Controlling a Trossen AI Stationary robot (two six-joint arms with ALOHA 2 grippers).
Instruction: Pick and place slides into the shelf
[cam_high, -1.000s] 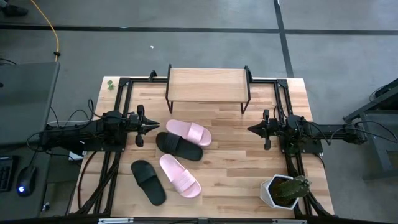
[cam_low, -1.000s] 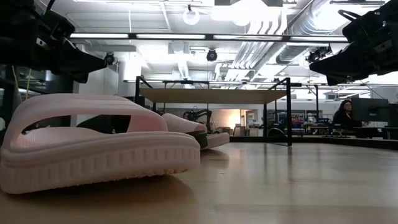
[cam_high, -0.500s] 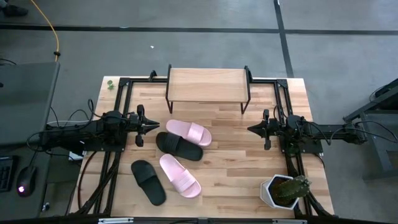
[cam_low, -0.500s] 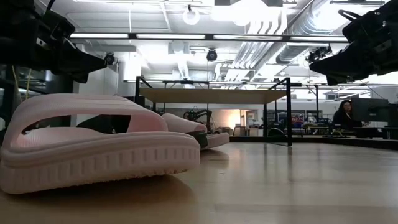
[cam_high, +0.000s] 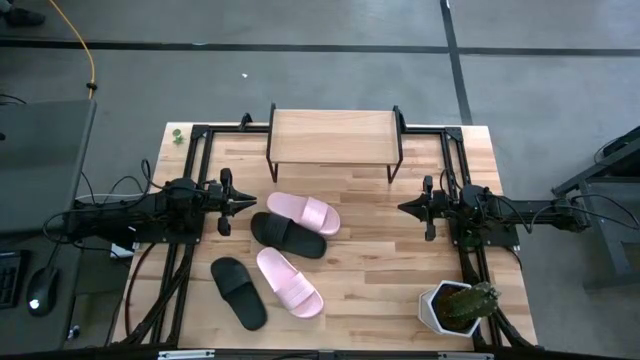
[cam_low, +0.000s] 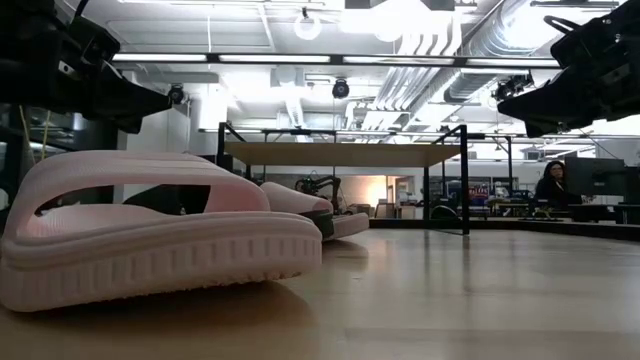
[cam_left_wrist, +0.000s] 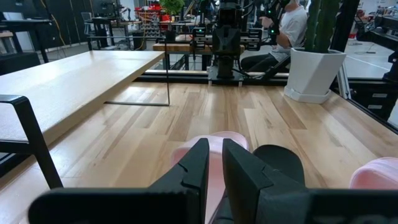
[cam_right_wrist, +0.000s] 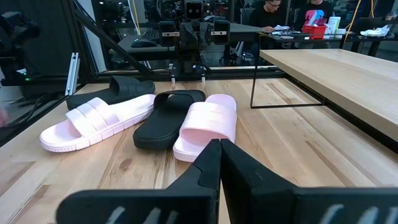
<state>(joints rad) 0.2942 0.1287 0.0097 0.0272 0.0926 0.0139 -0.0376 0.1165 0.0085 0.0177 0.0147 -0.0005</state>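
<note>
You have not picked anything yet: all four slides lie on the tabletop (cam_high: 400, 270) in the middle-left of the high view, and the shelf (cam_high: 334, 135) at upper centre holds nothing. The left end effector (cam_high: 243, 205) hovers just beside the upper pink slide (cam_high: 303, 212), fingers nearly together; the right end effector (cam_high: 403, 207) waits mid-right, closed and empty. Next you would likely open the left one and drop onto that strap. The upper black slide (cam_high: 288, 234) touches it. The potted cactus (cam_high: 460, 306) stands well clear.
</note>
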